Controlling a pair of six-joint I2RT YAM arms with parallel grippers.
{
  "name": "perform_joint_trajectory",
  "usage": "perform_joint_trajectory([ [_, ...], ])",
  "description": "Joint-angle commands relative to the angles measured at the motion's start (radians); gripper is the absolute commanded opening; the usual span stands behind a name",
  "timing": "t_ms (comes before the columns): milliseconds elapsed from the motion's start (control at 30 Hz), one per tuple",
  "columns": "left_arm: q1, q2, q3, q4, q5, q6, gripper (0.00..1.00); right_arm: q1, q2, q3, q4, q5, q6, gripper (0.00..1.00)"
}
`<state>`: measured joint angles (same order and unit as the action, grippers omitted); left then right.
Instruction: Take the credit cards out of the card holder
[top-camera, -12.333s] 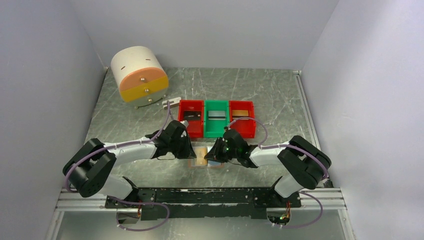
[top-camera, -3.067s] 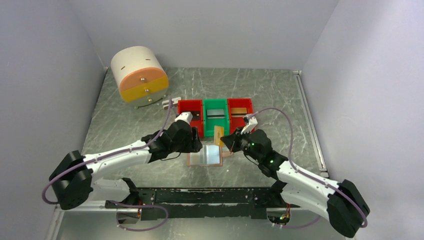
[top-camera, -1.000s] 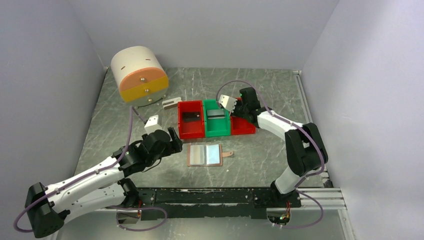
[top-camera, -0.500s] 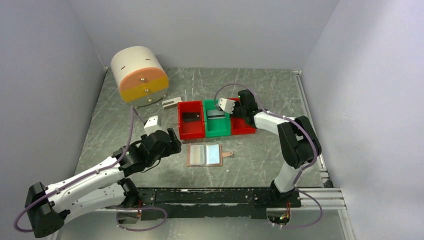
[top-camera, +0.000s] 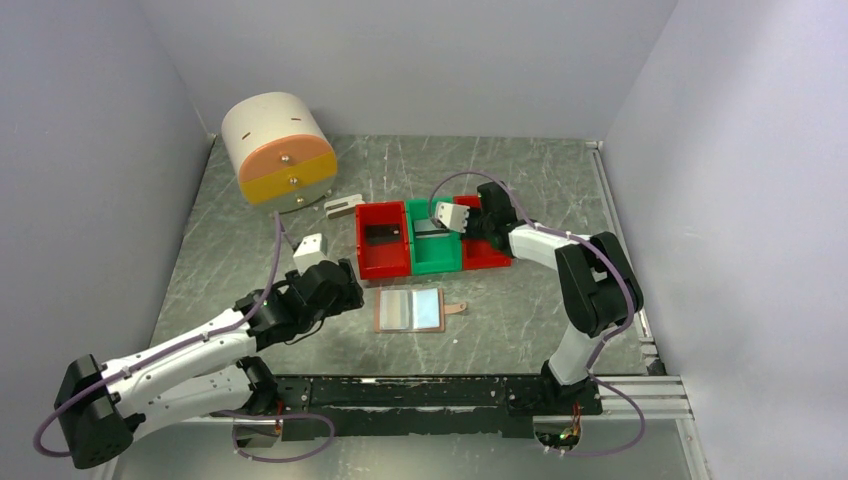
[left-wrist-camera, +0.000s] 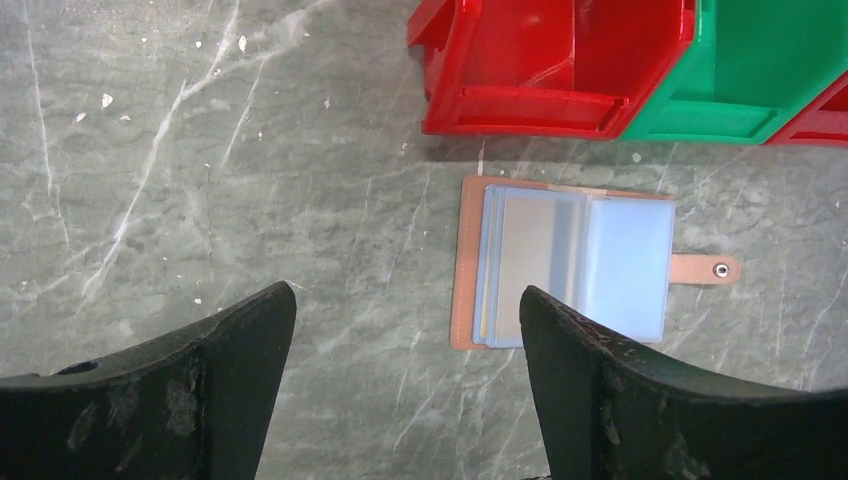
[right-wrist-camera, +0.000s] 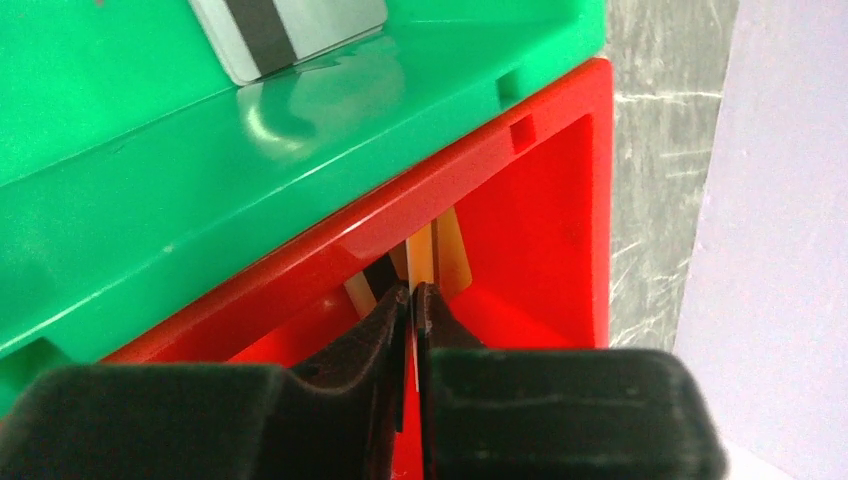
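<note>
The card holder (top-camera: 410, 310) lies open and flat on the table (top-camera: 560, 180), just in front of the three bins and between the two arms, with neither gripper touching it. The left wrist view shows what the top view cannot: pale blue pockets fanned across its tan inside and the strap tab (left-wrist-camera: 705, 268) sticking out to one side, with only a thin yellowish edge showing in the pockets. In that view the left gripper (left-wrist-camera: 405, 300) hangs above bare table beside the holder, its fingers (left-wrist-camera: 150, 390) spread wide and holding nothing. The top view places this gripper just to the left of the holder and near the left red bin (top-camera: 382, 240), where a black card (top-camera: 381, 232) lies. From above, the right arm reaches over the bins, and its wrist camera and body hide the fingertips, so the grip cannot be read there. The right wrist view settles it. The right gripper (right-wrist-camera: 412, 295) points down into the right red bin (right-wrist-camera: 540, 190), its fingers (right-wrist-camera: 380, 320) drawn to a narrow slit and pinching the thin edge of a yellow-orange card (right-wrist-camera: 445, 255) that stands on edge inside. Other card edges, tan and dark, show beside it, but how many is hard to tell. The same view shows a grey-white card (right-wrist-camera: 290, 25) with a dark stripe lying in the green bin (right-wrist-camera: 250, 170) next door.
</note>
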<state>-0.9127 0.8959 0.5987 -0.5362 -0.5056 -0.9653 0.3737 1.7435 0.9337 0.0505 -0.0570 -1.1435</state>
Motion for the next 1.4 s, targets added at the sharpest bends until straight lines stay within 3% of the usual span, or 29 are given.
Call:
perform_joint_trajectory([
  [0,-0.003,-0.018,0.014,0.006,-0.014,-0.001,0.87,-0.019,0.000,0.029,-0.091,-0.061,0.005,0.13],
  [200,-0.003,-0.043,0.007,0.001,-0.019,-0.003,0.87,-0.061,-0.023,0.086,-0.209,-0.121,0.026,0.22],
  [233,-0.003,-0.044,0.009,-0.002,-0.018,-0.002,0.87,-0.066,-0.028,0.087,-0.211,-0.132,0.026,0.42],
  [267,-0.003,-0.043,0.012,-0.006,-0.017,0.001,0.87,-0.067,-0.029,0.090,-0.216,-0.139,0.029,0.57],
  [533,-0.003,-0.033,0.022,-0.014,-0.011,0.001,0.87,-0.073,-0.011,0.136,-0.181,-0.098,0.121,0.59],
  [633,-0.004,-0.027,0.015,0.006,-0.002,-0.003,0.87,-0.076,-0.083,0.124,-0.111,-0.119,0.300,0.61],
  [700,-0.003,-0.020,0.016,0.019,0.006,-0.001,0.86,-0.076,-0.147,0.105,-0.046,-0.138,0.504,0.65],
  [767,-0.004,-0.011,0.017,0.028,0.014,-0.001,0.86,-0.080,-0.232,0.052,-0.007,-0.229,0.637,0.81],
  [800,-0.004,-0.007,0.019,0.030,0.017,-0.001,0.86,-0.080,-0.283,0.005,0.025,-0.280,0.693,0.99],
  [833,-0.003,-0.003,0.020,0.033,0.018,0.000,0.86,-0.079,-0.332,-0.047,0.075,-0.304,0.747,1.00],
  [900,-0.003,0.003,0.021,0.046,0.023,0.009,0.86,-0.081,-0.413,-0.152,0.218,-0.251,0.907,0.99],
  [967,-0.003,0.008,0.028,0.047,0.023,0.021,0.86,-0.080,-0.462,-0.188,0.239,-0.077,1.120,0.99],
  [1033,-0.003,0.009,0.039,0.031,0.010,0.022,0.86,-0.082,-0.471,-0.139,0.068,0.171,1.369,0.99],
  [1067,-0.003,0.008,0.042,0.023,0.003,0.021,0.86,-0.095,-0.459,-0.098,-0.012,0.237,1.417,0.99],
  [1133,-0.003,-0.001,0.036,0.018,-0.011,0.012,0.86,-0.106,-0.423,-0.046,-0.155,0.217,1.464,0.96],
  [1200,-0.003,-0.015,0.027,0.015,-0.018,-0.001,0.86,-0.105,-0.376,-0.026,-0.242,0.161,1.497,0.76],
  [1267,-0.003,-0.026,0.018,0.017,-0.018,-0.014,0.86,-0.105,-0.334,-0.028,-0.303,0.147,1.537,0.48],
  [1367,-0.002,-0.032,0.010,0.021,-0.015,-0.020,0.86,-0.104,-0.282,-0.024,-0.349,0.086,1.542,0.27],
])
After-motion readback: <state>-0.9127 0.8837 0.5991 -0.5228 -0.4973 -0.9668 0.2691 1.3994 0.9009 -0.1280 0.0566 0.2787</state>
